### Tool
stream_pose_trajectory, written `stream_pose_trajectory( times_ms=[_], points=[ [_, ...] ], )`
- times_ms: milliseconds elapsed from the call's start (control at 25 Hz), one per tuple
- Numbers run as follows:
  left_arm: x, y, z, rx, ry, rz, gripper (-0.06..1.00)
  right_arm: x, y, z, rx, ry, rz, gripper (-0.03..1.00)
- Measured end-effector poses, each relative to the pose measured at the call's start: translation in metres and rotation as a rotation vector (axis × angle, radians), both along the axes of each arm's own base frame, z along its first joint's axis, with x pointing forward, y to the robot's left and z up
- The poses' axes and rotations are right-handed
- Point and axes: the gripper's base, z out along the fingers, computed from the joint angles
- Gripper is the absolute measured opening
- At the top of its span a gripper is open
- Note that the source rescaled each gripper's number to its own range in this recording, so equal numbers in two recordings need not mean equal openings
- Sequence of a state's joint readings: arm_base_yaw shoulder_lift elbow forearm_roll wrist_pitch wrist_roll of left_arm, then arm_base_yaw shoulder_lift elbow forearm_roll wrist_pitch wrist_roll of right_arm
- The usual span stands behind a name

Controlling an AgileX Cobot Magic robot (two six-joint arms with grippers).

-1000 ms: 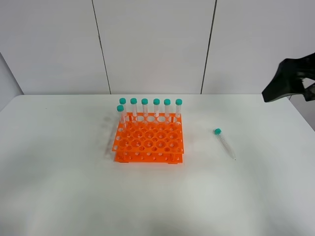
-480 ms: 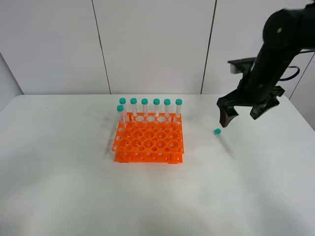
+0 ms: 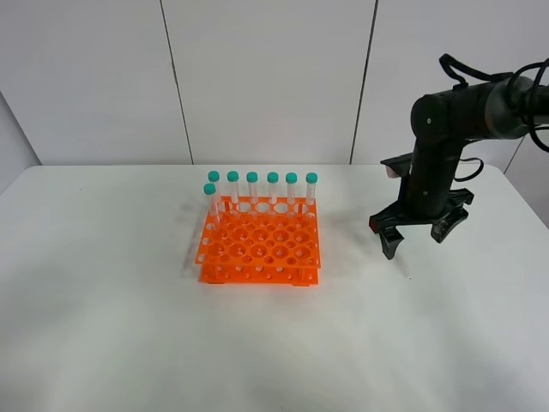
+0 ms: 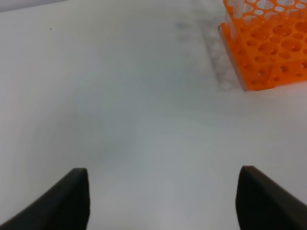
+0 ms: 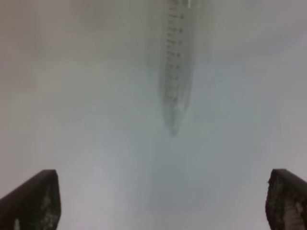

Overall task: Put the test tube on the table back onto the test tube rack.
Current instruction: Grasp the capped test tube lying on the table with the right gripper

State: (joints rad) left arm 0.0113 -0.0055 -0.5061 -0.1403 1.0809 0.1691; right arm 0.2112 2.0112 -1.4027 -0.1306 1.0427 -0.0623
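The orange test tube rack [image 3: 259, 245] stands mid-table on the white table [image 3: 111, 300], with several teal-capped tubes [image 3: 262, 189] upright along its back row and left side. My right gripper [image 3: 414, 240] is open and hangs low over the spot right of the rack where the loose test tube lies. The arm hides most of that tube in the high view. In the right wrist view the clear graduated test tube [image 5: 175, 72] lies on the table ahead of my open right gripper [image 5: 158, 206], conical tip toward me. My left gripper [image 4: 163, 201] is open and empty above bare table.
The rack's corner [image 4: 268, 52] shows in the left wrist view, ahead of the left gripper. The table's right edge [image 3: 525, 202] is close behind the right arm. White wall panels stand behind the table.
The right arm has swung in from the far right and come down over the lying test tube, now covering it in the high view. The rack and its tubes have not moved.
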Motion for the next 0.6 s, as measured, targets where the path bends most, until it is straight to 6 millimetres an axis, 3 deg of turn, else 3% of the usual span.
stream_pose_trajectory(
  times_ms=[600],
  points=[
    [0.000,0.000,0.000,0.000,-0.001,0.000,0.61,0.012,0.010,-0.047,0.091,0.010,0.009,0.98]
  ],
)
